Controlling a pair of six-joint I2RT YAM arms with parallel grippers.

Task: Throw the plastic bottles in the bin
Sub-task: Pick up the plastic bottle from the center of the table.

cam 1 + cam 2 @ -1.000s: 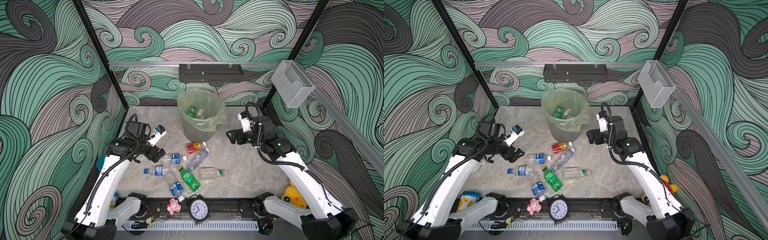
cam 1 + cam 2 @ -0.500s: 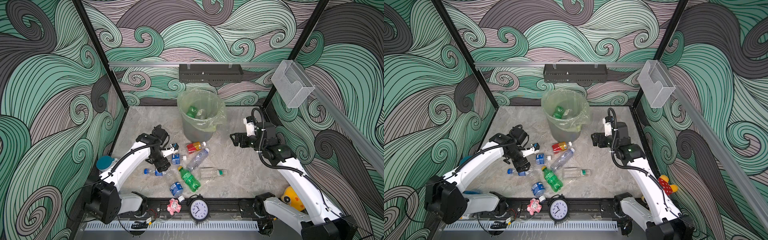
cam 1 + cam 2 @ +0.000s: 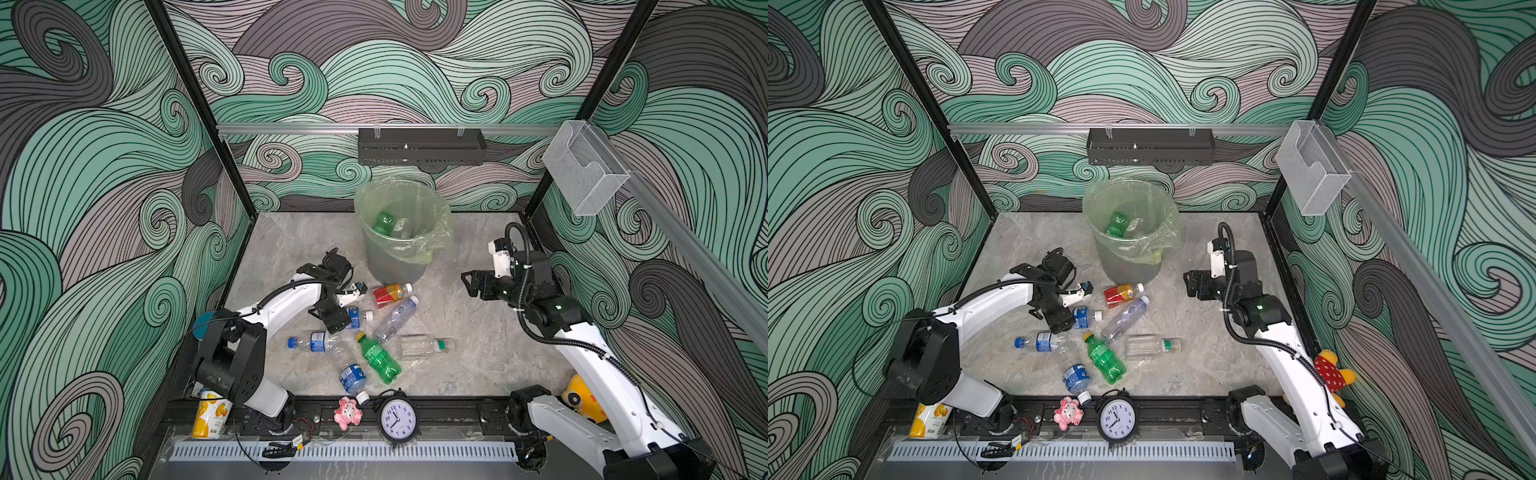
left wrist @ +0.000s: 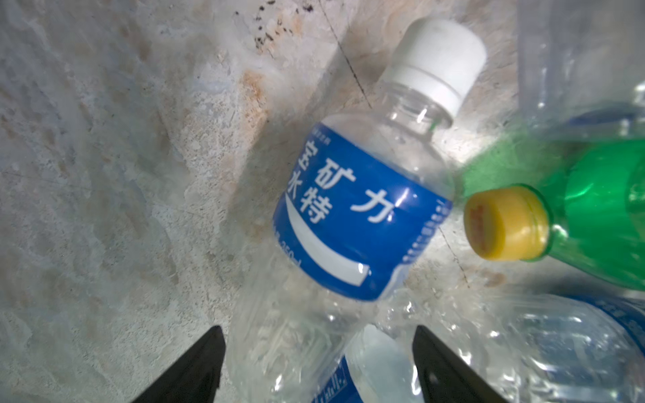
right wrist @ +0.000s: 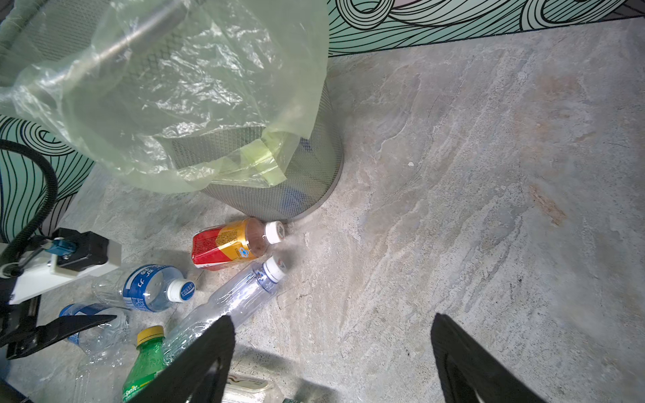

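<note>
Several plastic bottles lie on the stone floor in front of the bin [image 3: 399,257] [image 5: 279,174]; a green one [image 3: 384,220] is inside it. My left gripper [image 3: 338,322] [image 4: 316,363] is open, straddling the base of a clear blue-labelled, white-capped bottle [image 3: 357,318] [image 4: 359,223]; a second crumpled bottle also reaches between the fingers. A green yellow-capped bottle [image 3: 378,357] [image 4: 600,209] lies beside it. The red-orange labelled bottle [image 3: 388,293] [image 5: 227,244] rests by the bin's foot. My right gripper [image 3: 471,284] [image 5: 331,349] hangs open over bare floor right of the bin, holding nothing.
A clock [image 3: 398,419], a pink pig toy [image 3: 348,412] and a yellow-white can [image 3: 210,417] stand along the front rail. A yellow plush toy [image 3: 582,399] sits front right. A clear box [image 3: 584,166] and a black shelf [image 3: 419,145] hang on the walls.
My left arm swung in from the left wall and came down over the blue-labelled bottle, its jaws narrowing somewhat. My right gripper drifted slightly forward and away from the bin.
</note>
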